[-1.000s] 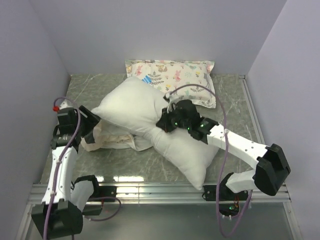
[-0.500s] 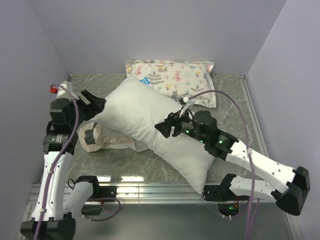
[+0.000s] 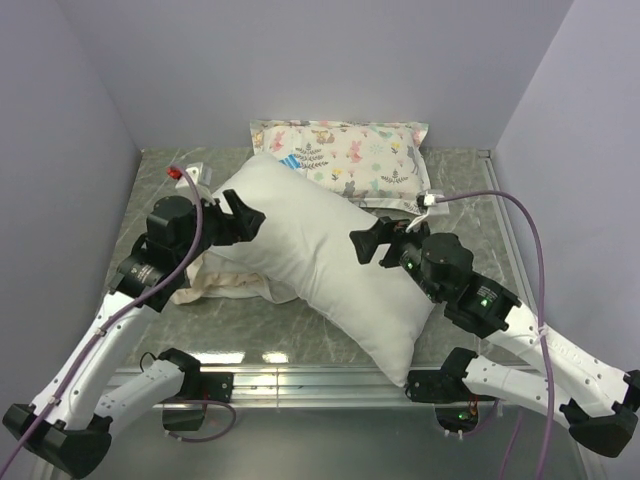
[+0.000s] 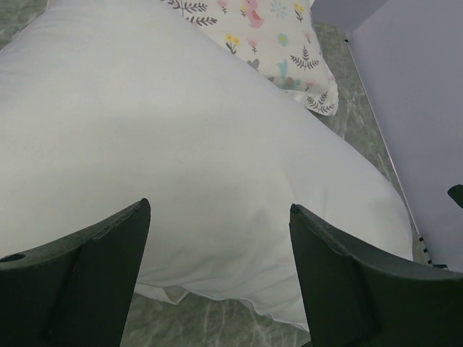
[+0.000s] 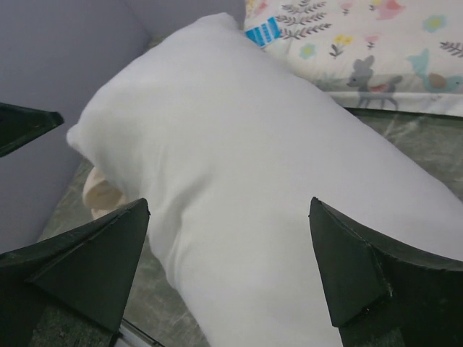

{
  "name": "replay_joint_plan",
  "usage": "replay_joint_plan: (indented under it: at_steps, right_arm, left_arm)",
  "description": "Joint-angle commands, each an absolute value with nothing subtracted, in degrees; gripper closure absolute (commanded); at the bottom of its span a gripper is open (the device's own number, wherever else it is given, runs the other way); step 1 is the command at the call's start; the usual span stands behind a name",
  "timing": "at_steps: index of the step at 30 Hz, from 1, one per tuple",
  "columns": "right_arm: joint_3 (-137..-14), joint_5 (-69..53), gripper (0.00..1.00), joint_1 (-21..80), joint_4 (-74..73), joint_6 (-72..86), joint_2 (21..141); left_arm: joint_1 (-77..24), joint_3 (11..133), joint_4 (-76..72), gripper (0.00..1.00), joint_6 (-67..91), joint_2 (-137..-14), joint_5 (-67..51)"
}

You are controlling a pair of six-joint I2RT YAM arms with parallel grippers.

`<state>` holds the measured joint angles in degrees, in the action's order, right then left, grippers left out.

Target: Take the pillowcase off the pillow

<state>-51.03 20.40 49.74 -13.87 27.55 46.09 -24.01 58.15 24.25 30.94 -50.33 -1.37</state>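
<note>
**Marbled worktop, bare pillow, both hands wide open**

Lavender walls close in a grey-green marbled worktop (image 3: 460, 170), and the pillow (image 3: 320, 260) takes up most of its middle. Plain white and plump, the pillow lies with its long axis on a diagonal. One corner points to the far left, and the opposite end points near-right toward the front rail (image 3: 300, 375).

Behind the pillow's far corner, a smaller animal-print pillow (image 3: 370, 160) lies against the back wall, its near-left part covered by the white one.

The pillowcase (image 3: 225, 282) is off the pillow, a crumpled cream heap tucked under the pillow's left flank. Most of it is hidden beneath, and only cream folds can be made out.

The left hand (image 3: 245, 218) hovers at the pillow's left shoulder, jaws spread wide, gripping nothing. The right hand (image 3: 368, 248) hangs over the pillow's right side, jaws likewise fully apart and empty. In either wrist view white fabric fills the gap between the fingers; whether the tips touch it cannot be told.
</note>
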Motion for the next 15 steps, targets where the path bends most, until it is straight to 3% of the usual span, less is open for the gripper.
replay_joint_plan:
  at_steps: [1,15]
  right_arm:
    - [-51.06,26.28,0.02,49.75,-16.78,29.09,45.88]
    - [-49.04,28.03,0.01,49.83,-13.62,28.04,47.02]
  left_arm:
    - [-24.52,58.01,22.06,0.17,27.86,-49.04,1.76]
    - [-24.61,53.09,19.07,0.16,26.90,-46.67,2.64]
